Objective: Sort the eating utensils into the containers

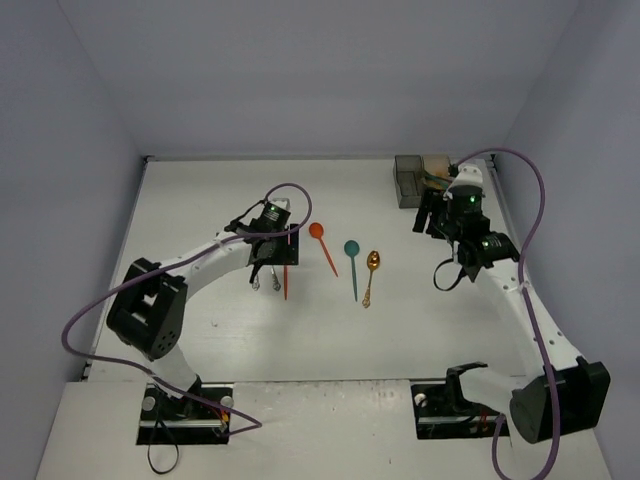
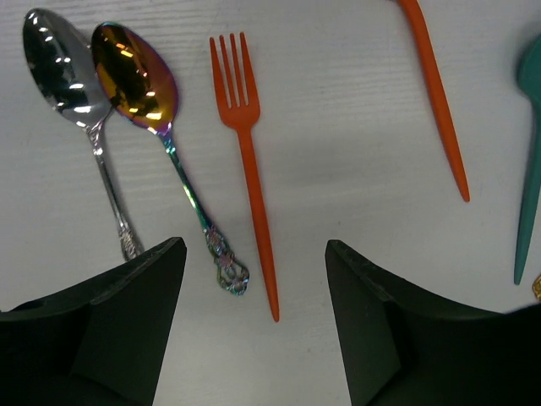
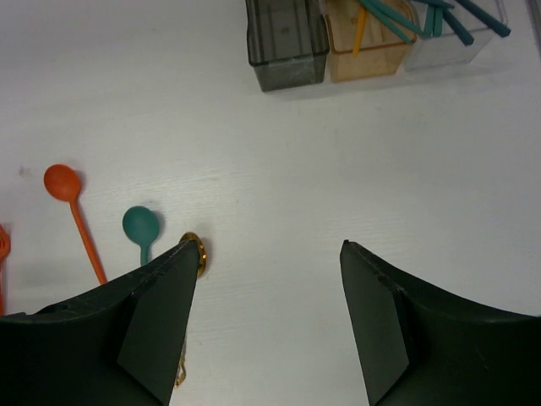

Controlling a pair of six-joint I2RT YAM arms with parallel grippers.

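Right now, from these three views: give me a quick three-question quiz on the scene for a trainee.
1. True or false: the left gripper is shut on the orange fork.
2. In the top view, which colour of spoon lies between the orange spoon and the gold spoon? A silver, B teal, C blue-grey.
3. How many bins stand in the row ahead of the right gripper?

Key
1. False: its jaws stand open either side of the fork.
2. B, the teal spoon.
3. Three: dark grey bin, orange-tan bin, clear bin.
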